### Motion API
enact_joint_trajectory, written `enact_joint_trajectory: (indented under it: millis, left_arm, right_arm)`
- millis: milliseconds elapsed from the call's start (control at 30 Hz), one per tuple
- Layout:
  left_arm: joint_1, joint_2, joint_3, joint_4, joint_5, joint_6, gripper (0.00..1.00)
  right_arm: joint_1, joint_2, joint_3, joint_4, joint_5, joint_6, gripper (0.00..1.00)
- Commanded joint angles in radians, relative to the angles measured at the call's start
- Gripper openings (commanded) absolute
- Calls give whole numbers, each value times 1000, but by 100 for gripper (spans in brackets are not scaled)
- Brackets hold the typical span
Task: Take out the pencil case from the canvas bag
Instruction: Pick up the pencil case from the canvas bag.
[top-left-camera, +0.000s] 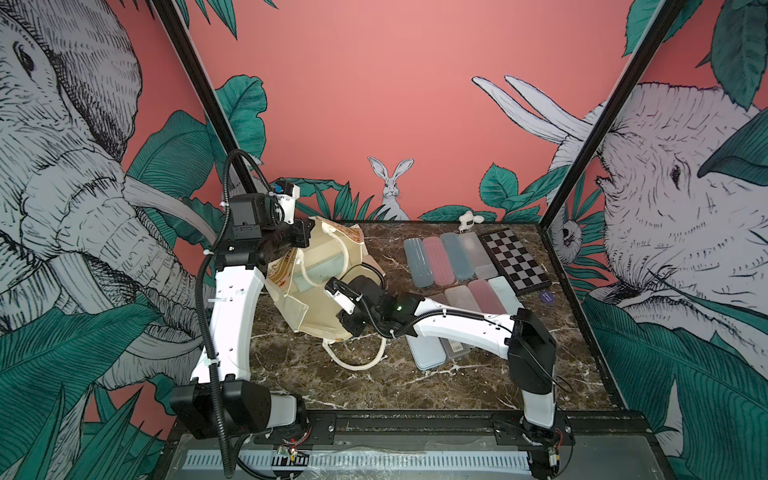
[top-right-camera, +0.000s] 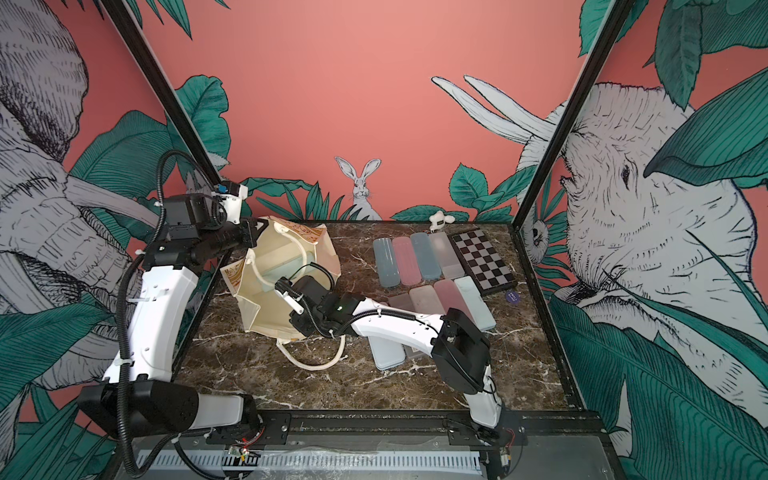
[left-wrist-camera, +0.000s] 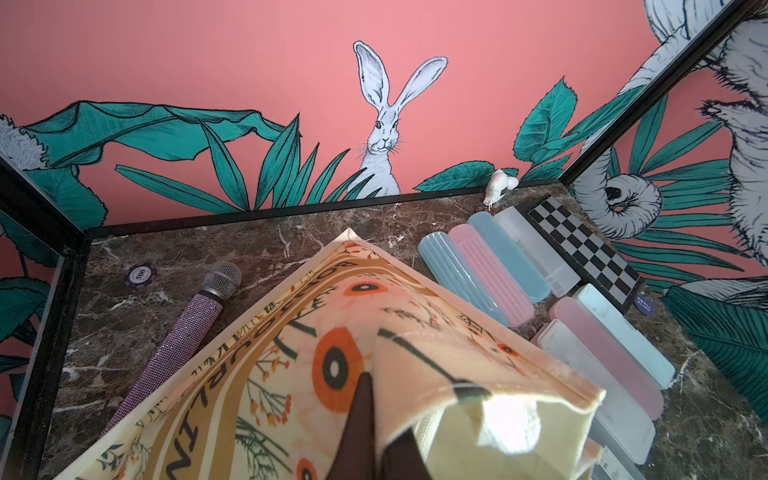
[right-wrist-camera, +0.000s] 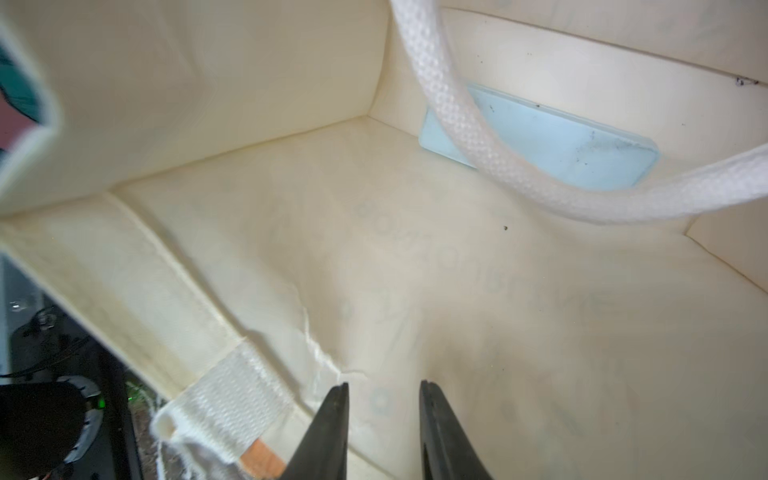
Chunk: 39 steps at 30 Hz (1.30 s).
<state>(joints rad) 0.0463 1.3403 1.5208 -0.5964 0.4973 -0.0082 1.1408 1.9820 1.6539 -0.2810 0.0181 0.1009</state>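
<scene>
Right wrist: handle crosses pencil case | right tool narrow, empty | left tool pinching canvas bag rim

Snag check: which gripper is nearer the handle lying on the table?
Right gripper, jaws open at the canvas bag rim where the handle attaches. Left gripper clamps the far rim.

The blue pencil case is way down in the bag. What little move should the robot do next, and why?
Probably push the right gripper deeper into the canvas bag, toward the pencil case. That gripper's jaws stand apart with nothing between them, the case lies against the far inner wall behind a handle loop, and the left gripper holds the rim up.
</scene>
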Motion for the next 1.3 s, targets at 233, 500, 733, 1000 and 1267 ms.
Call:
enact_joint_trajectory:
  millis: [233,500,733,1000,1267]
  left_arm:
    - [-49,-154,-102,230,-107,-199,0]
    - [-83,-214,-166,300,-211,-298,0]
    - [-87,-226,-186,278,-269,-349,0]
    - [-92,-252,-213,367,-161,-381,0]
    - [-94,-302,-221,436,-49,-387,0]
  right_arm:
    - [-27,96,49,22,178,321,32]
    - [-82,108,-43,244,131,737,35]
    - [-96,80,-201,566,103,877,39]
    - [-143,187,-103,517,10,1095,38]
    - [-155,292,97,431,-18,1182,38]
